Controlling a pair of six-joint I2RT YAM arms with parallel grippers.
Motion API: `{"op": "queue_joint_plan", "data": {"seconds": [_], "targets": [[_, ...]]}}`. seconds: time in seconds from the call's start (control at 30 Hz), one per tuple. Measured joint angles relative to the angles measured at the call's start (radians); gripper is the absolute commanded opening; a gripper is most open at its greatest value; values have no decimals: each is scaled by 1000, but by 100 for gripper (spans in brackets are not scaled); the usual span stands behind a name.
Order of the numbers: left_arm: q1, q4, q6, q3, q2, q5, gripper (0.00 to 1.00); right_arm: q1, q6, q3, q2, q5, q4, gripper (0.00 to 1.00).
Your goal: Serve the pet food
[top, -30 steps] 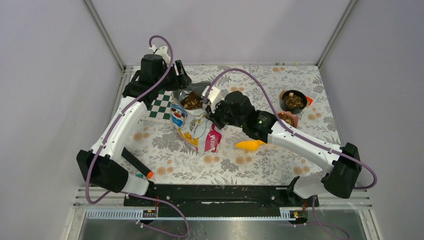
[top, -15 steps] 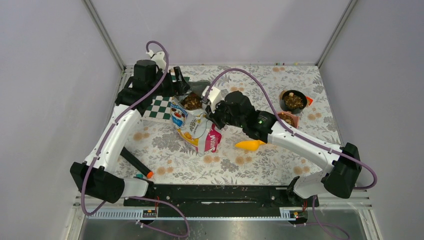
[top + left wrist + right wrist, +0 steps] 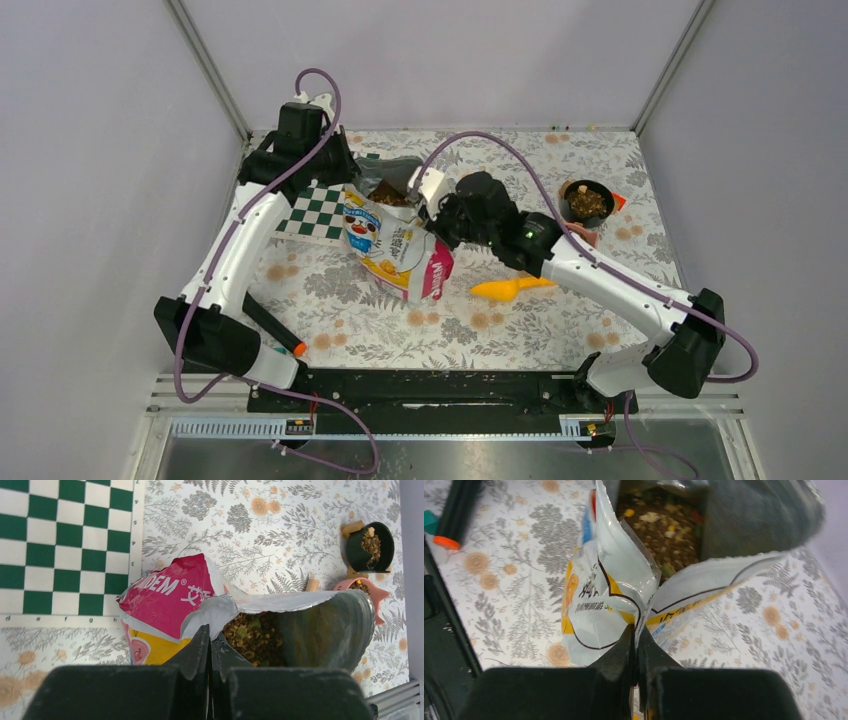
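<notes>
The pet food [image 3: 389, 199] is brown kibble showing in the open mouth of a glossy yellow, pink and white bag [image 3: 398, 252] at the table's middle. My left gripper [image 3: 352, 182] is shut on the bag's far-left rim; in the left wrist view its tips [image 3: 210, 636] pinch the silver edge beside the kibble [image 3: 252, 641]. On the right side of the mouth, my right gripper [image 3: 432, 226] is shut on the bag's edge. The right wrist view has that gripper [image 3: 636, 631] clamping a fold of the bag [image 3: 604, 600] below the kibble [image 3: 664, 525].
A green-and-white chequered mat [image 3: 320, 210] lies left of the bag. A yellow scoop [image 3: 508, 289] rests under the right forearm. A black bowl [image 3: 586, 201] with kibble and a pink bowl [image 3: 371, 588] stand at the far right. A black marker [image 3: 270, 328] lies near the left base.
My left gripper, open before, has come in and shut on the bag's rim. The bag now stands a little higher and more upright, and the right arm has shifted slightly with it.
</notes>
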Motion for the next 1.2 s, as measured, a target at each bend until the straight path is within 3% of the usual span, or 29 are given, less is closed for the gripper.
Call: {"op": "queue_joint_plan", "data": {"seconds": [0.23, 0.47, 0.5, 0.57, 0.67, 0.73, 0.83, 0.97, 1.2], "targets": [[-16, -49, -120, 6, -42, -77, 0, -155, -71, 53, -32, -54, -62, 0], [-27, 93, -261, -231, -251, -96, 0, -195, -201, 32, -98, -116, -44, 0], [-27, 120, -277, -265, -276, -96, 5, -196, -208, 18, -103, -122, -33, 0], [-27, 162, -296, -327, -320, -93, 28, -197, -208, -35, -121, -136, 6, 18], [-11, 268, -293, -384, -370, -95, 54, -209, -183, -130, -148, -123, 13, 72], [6, 339, -267, -389, -394, -84, 65, -232, -153, -144, -167, -111, 11, 89], [14, 382, -195, -351, -378, -49, 70, -247, -118, -143, -208, -111, 25, 97], [14, 380, -64, -240, -277, 29, 73, -254, -90, -108, -218, -124, 8, 97], [77, 383, 80, -246, -257, 158, 75, -335, -15, -37, -152, -159, -41, 98]]}}
